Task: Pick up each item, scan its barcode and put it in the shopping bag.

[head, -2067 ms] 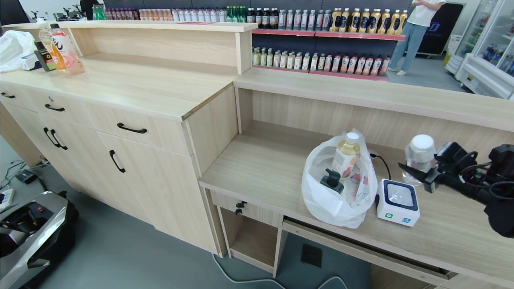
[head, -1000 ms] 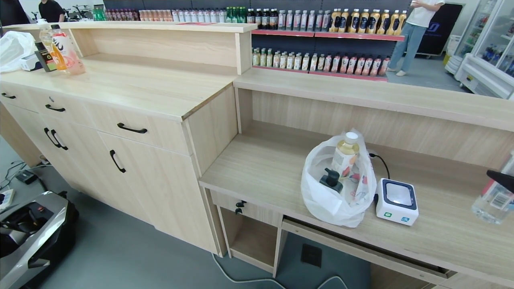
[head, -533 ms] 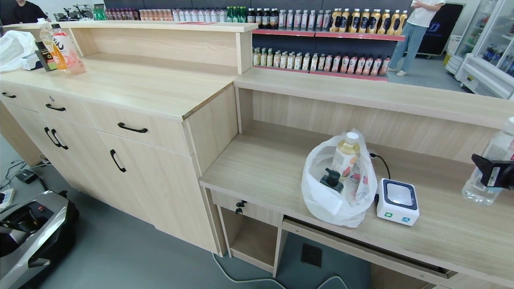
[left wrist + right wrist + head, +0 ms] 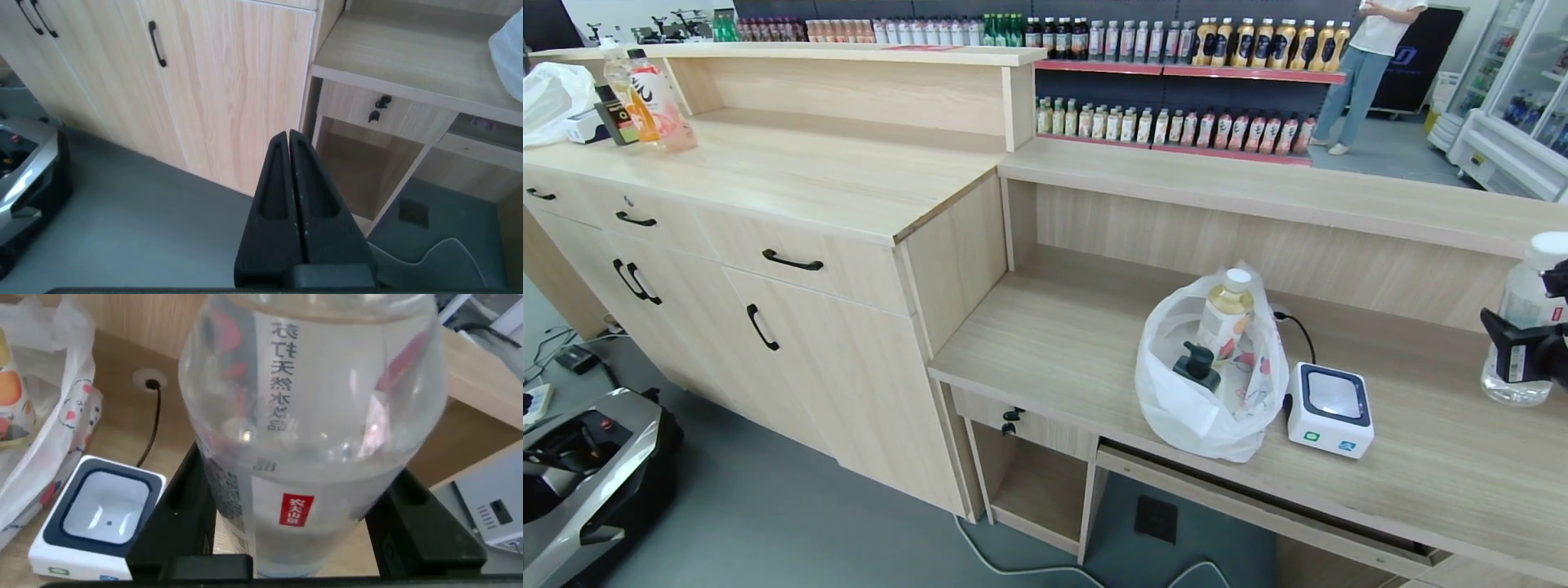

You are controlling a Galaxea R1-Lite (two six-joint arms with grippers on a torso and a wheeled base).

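My right gripper clamps the clear water bottle upright at the right edge of the head frame, above the counter and well right of the white scanner. The bottle's label shows dark vertical characters, a small red tag and a barcode patch. The shopping bag sits just left of the scanner. My left gripper has its jaws pressed together, holding nothing.

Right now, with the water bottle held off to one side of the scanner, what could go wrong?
1. The water bottle sits roughly upright in the right gripper. Unless it is tilted, its barcode may miss the scanner window, which faces up.
2. The bag already holds a drink bottle and a pump bottle. The opening is crowded, so the newcomer may snag the rim or topple them.
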